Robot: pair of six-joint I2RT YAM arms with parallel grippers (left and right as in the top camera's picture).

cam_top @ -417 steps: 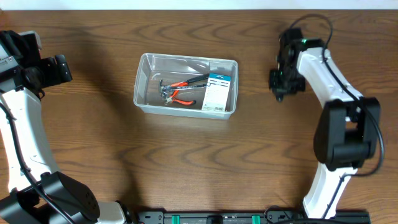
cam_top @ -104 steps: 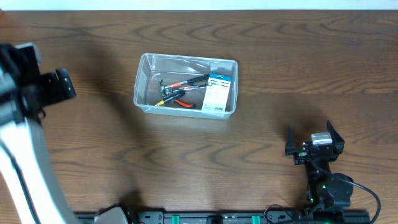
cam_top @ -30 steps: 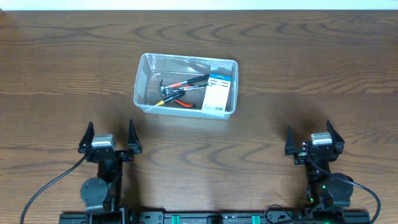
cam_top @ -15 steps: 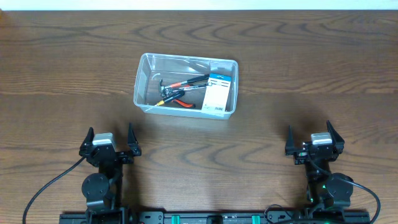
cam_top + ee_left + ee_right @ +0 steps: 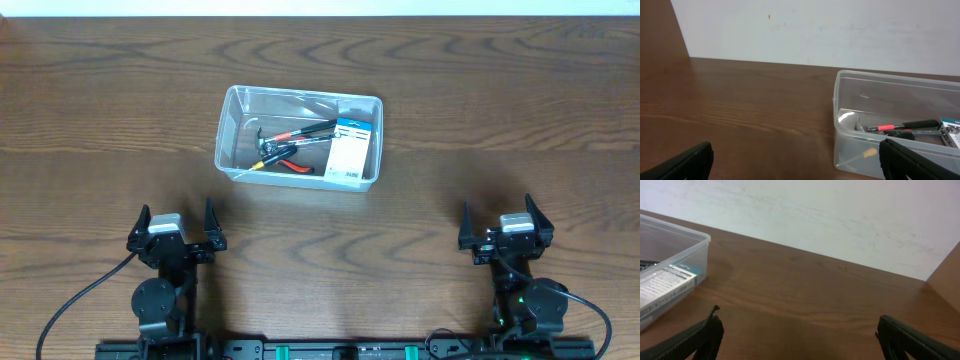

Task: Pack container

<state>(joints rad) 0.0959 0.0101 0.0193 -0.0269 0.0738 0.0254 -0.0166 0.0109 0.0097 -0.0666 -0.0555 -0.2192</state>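
Observation:
The clear plastic container (image 5: 222, 140) stands on the wooden table at centre back. Inside it lie red-handled pliers (image 5: 296, 136), a small tool with a black and yellow handle (image 5: 257, 163) and a white-and-blue flat box (image 5: 350, 150). The container (image 5: 850, 120) also shows at the right of the left wrist view, and its corner (image 5: 690, 250) at the left of the right wrist view. My left gripper (image 5: 174, 223) is folded back at the front left, open and empty. My right gripper (image 5: 497, 222) is folded back at the front right, open and empty. Both are well short of the container.
A white wall (image 5: 815, 30) runs behind the table's far edge. The arm bases and a black rail (image 5: 340, 350) sit along the front edge. Bare wood lies between the grippers and the container.
The left arm swung in from the far left and folded down at the front left, settling slightly lower over the last second. The right arm came back earlier and has stayed still.

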